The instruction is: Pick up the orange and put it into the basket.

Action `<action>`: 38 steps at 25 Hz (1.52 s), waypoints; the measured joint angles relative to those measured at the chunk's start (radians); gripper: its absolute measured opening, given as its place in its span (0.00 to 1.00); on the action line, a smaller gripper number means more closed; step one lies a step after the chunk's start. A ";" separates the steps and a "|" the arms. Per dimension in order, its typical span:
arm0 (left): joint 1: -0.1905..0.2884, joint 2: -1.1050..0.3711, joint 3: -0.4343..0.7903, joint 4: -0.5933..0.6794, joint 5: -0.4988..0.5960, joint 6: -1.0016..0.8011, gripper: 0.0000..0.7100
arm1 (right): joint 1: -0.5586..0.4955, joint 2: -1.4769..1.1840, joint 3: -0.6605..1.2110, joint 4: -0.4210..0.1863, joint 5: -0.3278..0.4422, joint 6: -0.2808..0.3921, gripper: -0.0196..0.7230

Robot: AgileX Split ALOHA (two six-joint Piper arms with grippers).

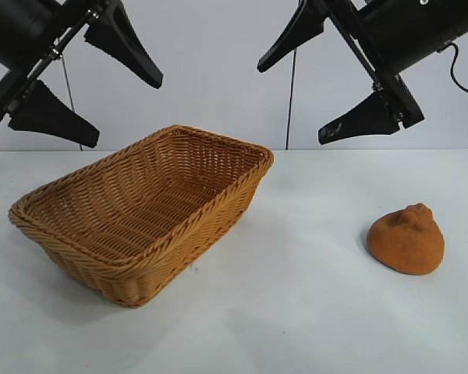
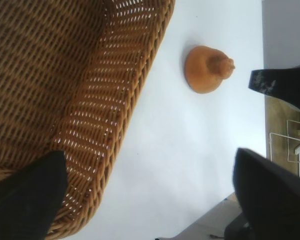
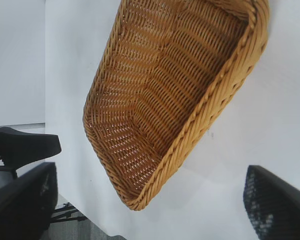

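Your orange (image 1: 405, 239) sat on the table (image 1: 296, 312), well right of the basket (image 1: 140, 226), below your right gripper (image 1: 327, 89); both it and the left gripper (image 1: 93, 93) hung with jaws wide apart.

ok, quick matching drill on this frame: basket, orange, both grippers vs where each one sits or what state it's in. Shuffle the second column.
1. tan woven wicker basket
2. dull orange-brown knobby orange
3. left gripper
4. right gripper

A. raised over the orange's side of the table, jaws open
B. on the white table, right of the basket
C. empty, at the table's left
D. raised above the basket, jaws open

Pairs: 1-C, 2-B, 3-D, 4-A
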 joint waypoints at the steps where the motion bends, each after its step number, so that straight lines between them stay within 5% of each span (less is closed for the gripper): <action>1: 0.000 0.000 0.000 0.000 0.000 0.000 0.90 | 0.000 0.000 0.000 0.000 0.000 0.000 0.96; 32: 0.000 0.000 0.000 0.000 -0.061 0.000 0.90 | 0.000 0.000 0.000 -0.001 -0.007 0.008 0.96; 38: 0.042 -0.052 -0.001 0.036 -0.042 -0.021 0.90 | 0.000 0.000 0.000 -0.001 -0.008 0.010 0.96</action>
